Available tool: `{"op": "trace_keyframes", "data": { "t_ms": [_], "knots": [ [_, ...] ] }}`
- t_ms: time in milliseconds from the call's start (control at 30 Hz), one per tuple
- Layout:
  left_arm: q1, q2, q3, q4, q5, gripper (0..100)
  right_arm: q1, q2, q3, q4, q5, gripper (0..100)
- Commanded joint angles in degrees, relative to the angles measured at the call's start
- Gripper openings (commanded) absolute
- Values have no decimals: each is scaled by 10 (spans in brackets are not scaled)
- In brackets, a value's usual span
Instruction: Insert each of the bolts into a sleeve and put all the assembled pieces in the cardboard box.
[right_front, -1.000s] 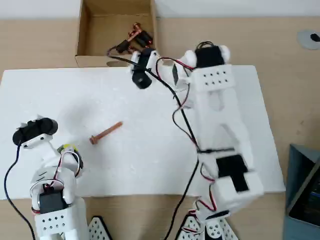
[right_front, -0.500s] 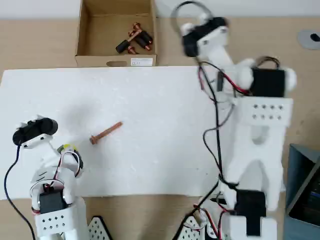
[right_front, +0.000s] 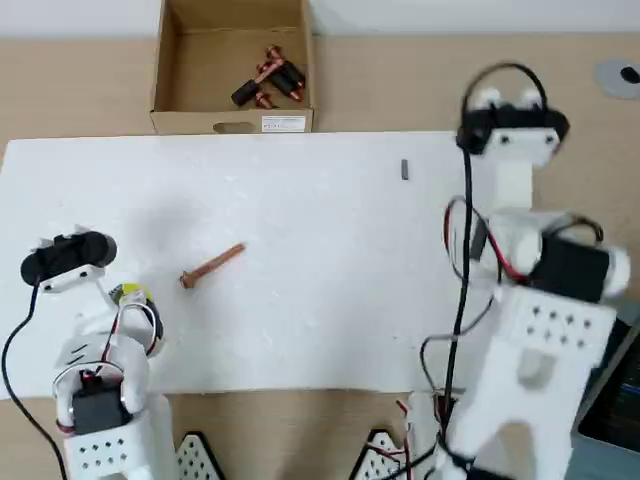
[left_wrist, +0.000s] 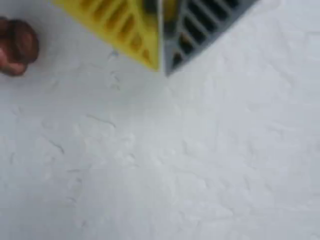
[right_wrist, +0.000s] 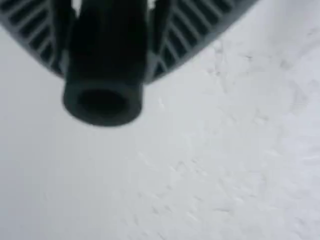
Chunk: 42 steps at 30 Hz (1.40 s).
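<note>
A copper bolt lies on the white mat left of centre; its head shows in the left wrist view. My left gripper rests just left of the bolt, its yellow and grey fingers shut together at the tip with nothing in them. My right gripper hangs over the mat's right side, shut on a black sleeve whose open end faces the camera. The cardboard box at the back holds several assembled pieces.
A small dark piece lies on the mat near its far edge, left of the right arm. A dark bin stands at the right edge. The wooden table surrounds the mat.
The right arm has swung away from the box's front edge to the right side of the mat. The left arm and the bolt have stayed put.
</note>
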Motion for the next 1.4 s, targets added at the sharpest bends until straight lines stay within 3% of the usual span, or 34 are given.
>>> {"op": "trace_keyframes", "data": {
  "t_ms": [0,200,500,800,1033,1167,1367],
  "knots": [
    [-3,-2,-74,18,-17,5,29,-79,78,-32,-7,9],
    [-3,58,-144,28,-55,5,58,-185,182,-49,-3,9],
    [2,327,-331,66,-62,3,58,-279,233,-49,-4,9],
    [122,592,-557,174,-69,5,59,-318,239,-47,-7,9],
    [202,747,-691,237,-164,6,59,-370,255,-53,-7,9],
    [207,834,-745,302,-259,6,59,-395,268,-64,-6,9],
    [202,963,-780,328,-327,6,59,-423,290,-77,-6,9]
  ]
}}
